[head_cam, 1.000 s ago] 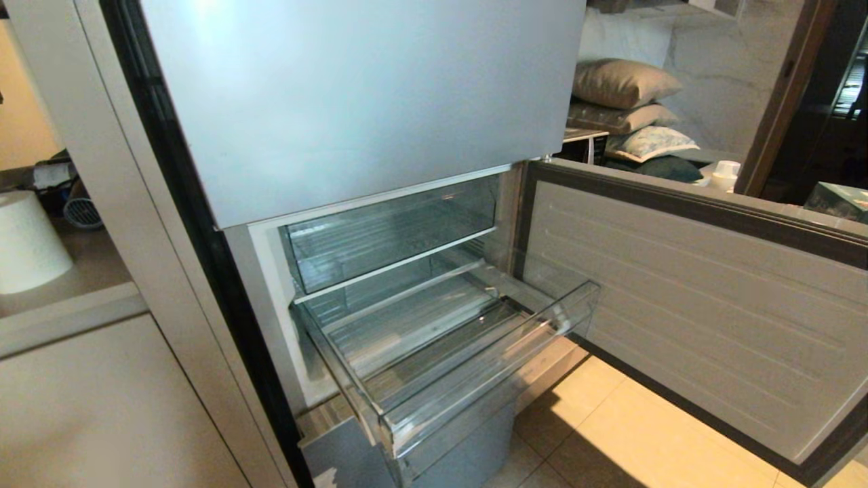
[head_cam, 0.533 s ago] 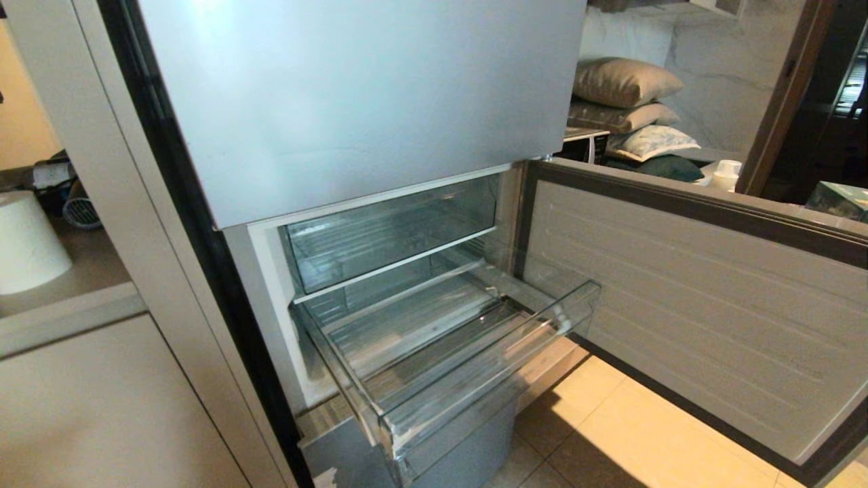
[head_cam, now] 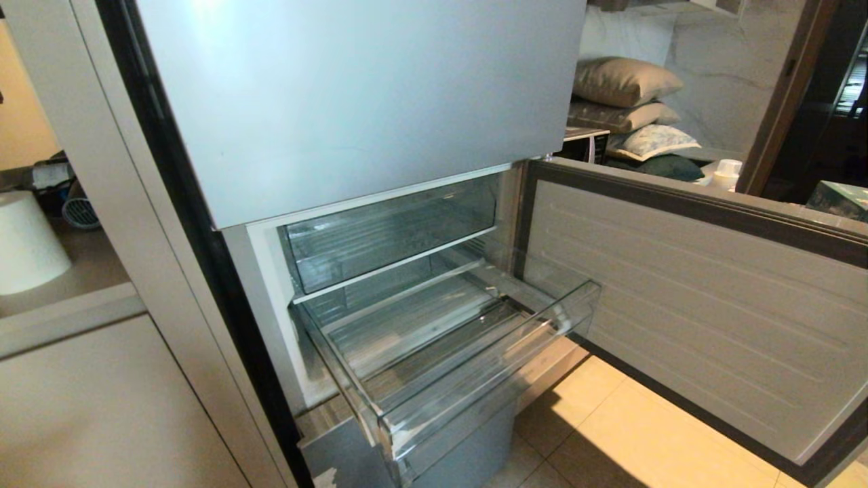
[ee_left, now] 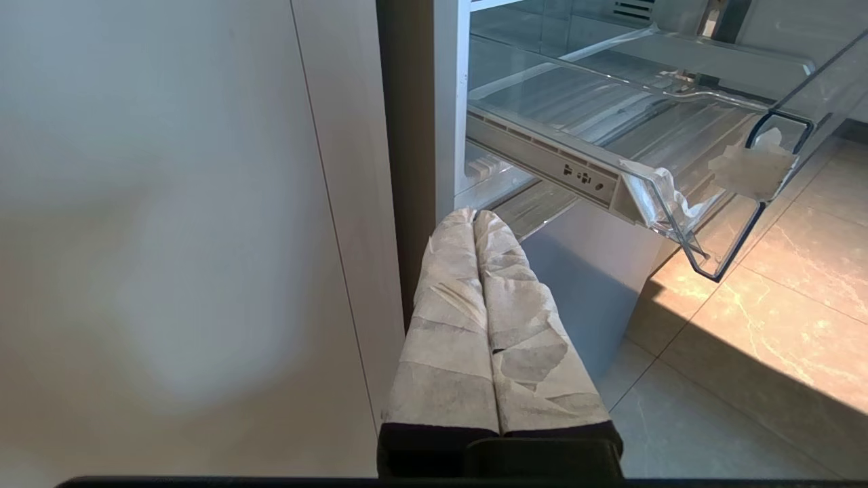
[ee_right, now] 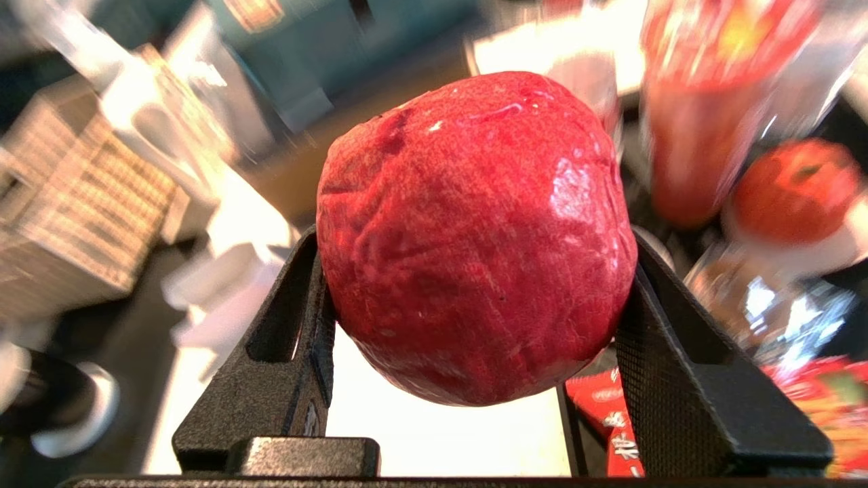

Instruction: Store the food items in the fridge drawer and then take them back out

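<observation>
A glossy, wrinkled red round food item [ee_right: 475, 237] fills the centre of the right wrist view, clamped between the black textured fingers of the right gripper [ee_right: 475, 318]. The wide clear-plastic fridge drawer with a ribbed floor [head_cam: 434, 352] stands pulled out and empty at centre frame of the head view. This looks like the storing step; next the item must be carried over the tall front wall, while the left gripper [ee_left: 475, 220] hangs below the drawer, its cloth-wrapped fingers pressed together.

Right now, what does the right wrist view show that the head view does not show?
Only the right wrist view: the right gripper shut on a round glossy red food item, with a second red item blurred behind it, away from the fridge. Only the head view: the fridge drawer pulled out with nothing in it, the upper clear compartment, the open fridge door and stacked pillows. Nothing clearly appears in both; neither gripper is in the head view.
</observation>
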